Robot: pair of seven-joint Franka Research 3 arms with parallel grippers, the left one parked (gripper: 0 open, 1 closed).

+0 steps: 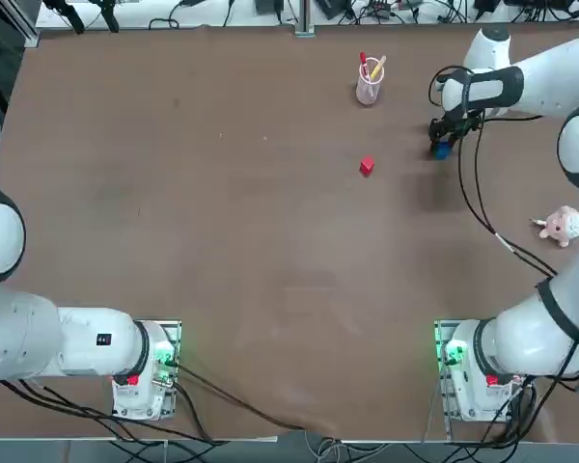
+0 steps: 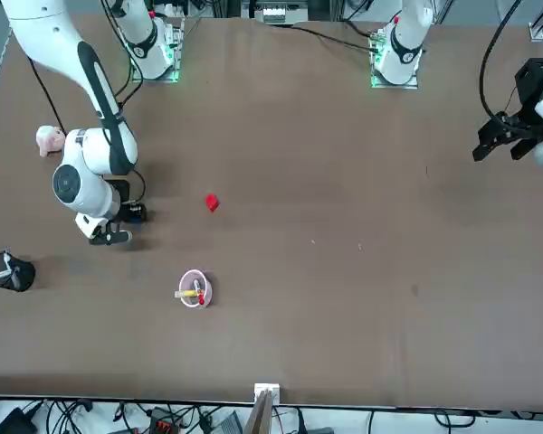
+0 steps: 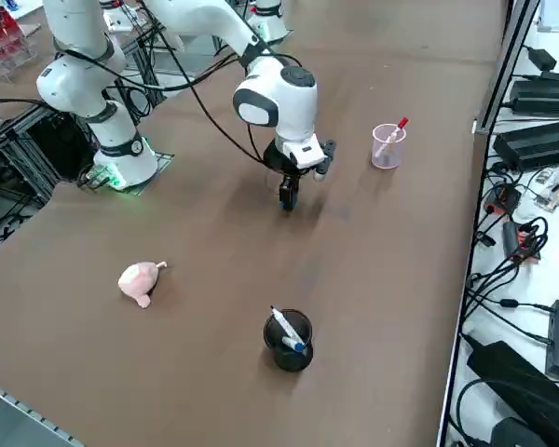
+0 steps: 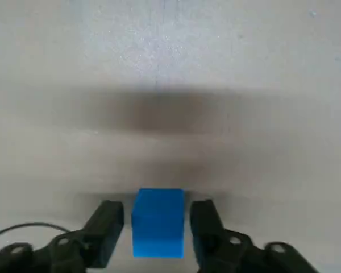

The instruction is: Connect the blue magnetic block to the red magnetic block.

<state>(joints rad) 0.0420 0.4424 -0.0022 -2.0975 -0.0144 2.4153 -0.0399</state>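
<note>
1. Top view, upper right: right gripper (image 1: 444, 135) partly open around the blue cube (image 4: 158, 223), slim gaps either side, apparently gripping nothing.
2. Grasping step; next, close, then carry toward red cube (image 1: 367, 166), upper centre-right.

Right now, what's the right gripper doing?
Right gripper: jaws open over the table, either side of the bright blue plastic cube.

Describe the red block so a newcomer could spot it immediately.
On the brown table, go from the pale pen cup toward the arms' bases. The small red block lies there, left of the right gripper, whose open fingers flank the blue block.
</note>
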